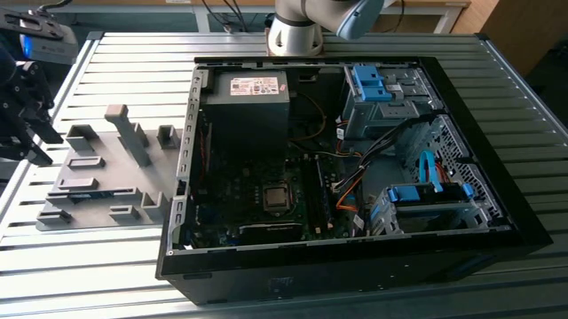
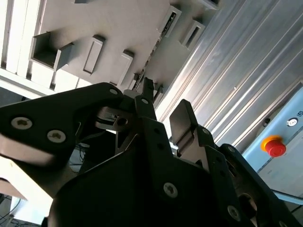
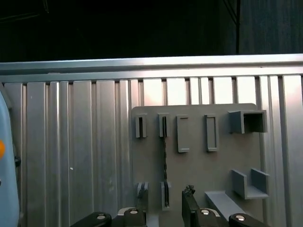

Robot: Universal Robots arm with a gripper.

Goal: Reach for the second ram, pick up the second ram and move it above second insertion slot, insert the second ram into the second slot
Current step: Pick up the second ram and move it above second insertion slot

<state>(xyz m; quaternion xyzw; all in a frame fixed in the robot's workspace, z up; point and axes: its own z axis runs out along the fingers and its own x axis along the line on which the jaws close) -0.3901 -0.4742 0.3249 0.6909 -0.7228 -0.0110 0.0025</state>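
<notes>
Ribbed metal tabletop (image 1: 133, 66) catching bright light, brown wooden panel (image 1: 523, 26) behind its far corner

Ribbed metal table (image 1: 133, 53) carried a grey fixture plate (image 1: 116, 174) w/ raised holders toward the exterior view's left, an open black PC case (image 1: 355, 272) just beside it, and the arm base (image 1: 297, 36) at the far edge.

The second ram (image 3: 164, 161), thin and dark, stands on edge between two gray holders (image 3: 164, 126) on the fixture plate (image 3: 199, 177).
</notes>
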